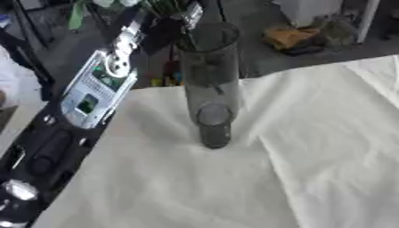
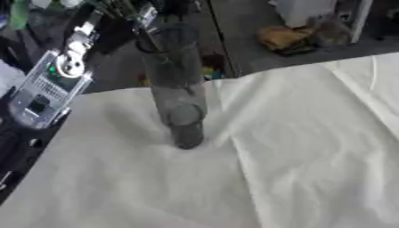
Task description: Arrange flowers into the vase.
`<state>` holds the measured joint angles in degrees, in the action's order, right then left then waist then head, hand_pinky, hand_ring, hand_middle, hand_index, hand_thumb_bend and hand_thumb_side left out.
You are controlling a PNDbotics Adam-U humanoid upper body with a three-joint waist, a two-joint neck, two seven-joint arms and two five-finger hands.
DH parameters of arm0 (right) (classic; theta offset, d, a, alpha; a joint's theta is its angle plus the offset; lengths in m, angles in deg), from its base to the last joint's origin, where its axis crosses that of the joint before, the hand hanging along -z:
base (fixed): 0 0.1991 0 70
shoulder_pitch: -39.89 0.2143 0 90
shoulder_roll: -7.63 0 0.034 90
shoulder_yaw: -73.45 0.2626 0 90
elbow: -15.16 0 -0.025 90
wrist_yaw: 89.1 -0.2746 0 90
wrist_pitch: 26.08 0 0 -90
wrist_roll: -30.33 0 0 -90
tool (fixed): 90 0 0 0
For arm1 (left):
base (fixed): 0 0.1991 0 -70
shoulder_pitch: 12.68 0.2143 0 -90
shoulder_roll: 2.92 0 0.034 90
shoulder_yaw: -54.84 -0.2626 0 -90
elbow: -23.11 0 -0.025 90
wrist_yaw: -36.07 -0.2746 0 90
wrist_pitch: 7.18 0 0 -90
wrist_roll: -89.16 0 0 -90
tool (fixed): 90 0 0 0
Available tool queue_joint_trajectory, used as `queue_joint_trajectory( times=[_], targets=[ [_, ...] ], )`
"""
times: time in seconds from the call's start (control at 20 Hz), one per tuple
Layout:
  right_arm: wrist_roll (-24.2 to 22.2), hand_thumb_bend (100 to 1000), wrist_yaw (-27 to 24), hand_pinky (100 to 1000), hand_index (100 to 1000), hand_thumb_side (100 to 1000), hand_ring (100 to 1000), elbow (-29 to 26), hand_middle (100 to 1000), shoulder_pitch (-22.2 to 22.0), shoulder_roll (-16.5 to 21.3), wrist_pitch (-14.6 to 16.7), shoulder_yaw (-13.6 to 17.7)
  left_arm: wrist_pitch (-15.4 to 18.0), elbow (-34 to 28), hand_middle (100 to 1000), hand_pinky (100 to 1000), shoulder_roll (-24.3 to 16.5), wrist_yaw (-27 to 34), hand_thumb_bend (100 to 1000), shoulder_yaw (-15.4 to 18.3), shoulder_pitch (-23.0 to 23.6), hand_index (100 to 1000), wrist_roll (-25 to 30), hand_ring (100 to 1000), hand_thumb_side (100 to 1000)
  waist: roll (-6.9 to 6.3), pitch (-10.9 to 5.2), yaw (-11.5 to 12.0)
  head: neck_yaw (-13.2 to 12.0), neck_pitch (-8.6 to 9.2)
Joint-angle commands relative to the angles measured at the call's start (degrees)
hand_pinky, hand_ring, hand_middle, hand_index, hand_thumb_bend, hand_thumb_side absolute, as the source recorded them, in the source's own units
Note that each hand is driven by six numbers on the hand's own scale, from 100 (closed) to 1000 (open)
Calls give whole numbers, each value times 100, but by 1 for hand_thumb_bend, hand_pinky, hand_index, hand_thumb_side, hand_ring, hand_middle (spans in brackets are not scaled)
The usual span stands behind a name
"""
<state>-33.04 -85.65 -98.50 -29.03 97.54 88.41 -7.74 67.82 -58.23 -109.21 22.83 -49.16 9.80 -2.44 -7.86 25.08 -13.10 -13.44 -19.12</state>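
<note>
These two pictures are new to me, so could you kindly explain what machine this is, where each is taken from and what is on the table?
Both pictures come from one stereo camera in a humanoid robot's head, left eye and right eye, looking down at the same moment. The black and silver limb along the left is the robot's left arm, reaching up towards the top of the clear glass vase, which stands upright on a table covered by a white cloth. Its left hand is up by some green stems near the vase's rim, but whether it holds them is too blurred to tell. The right hand is out of view.
</note>
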Motion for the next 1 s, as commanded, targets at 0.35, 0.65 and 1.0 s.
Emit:
queue_joint_trajectory(
  times=[0.35,0.65,1.0],
  targets=[
    [3,100,-67,880,908,1000,865,-93,757,-9,60,-39,40,-339,-37,773,672,-258,-256,289,36,-83,923,869,894,733,34,-222,69,32,-56],
    [-12,100,-67,880,908,1000,865,-93,757,-25,66,-69,31,-610,-11,801,704,-326,-288,242,138,-108,945,1395,914,743,14,-263,93,35,-74],
    [-38,100,-74,882,909,1000,865,-93,757,-70,72,-116,20,-857,85,842,748,-535,-462,270,181,-143,964,2021,939,758,-29,-324,184,74,-104]
  ],
)
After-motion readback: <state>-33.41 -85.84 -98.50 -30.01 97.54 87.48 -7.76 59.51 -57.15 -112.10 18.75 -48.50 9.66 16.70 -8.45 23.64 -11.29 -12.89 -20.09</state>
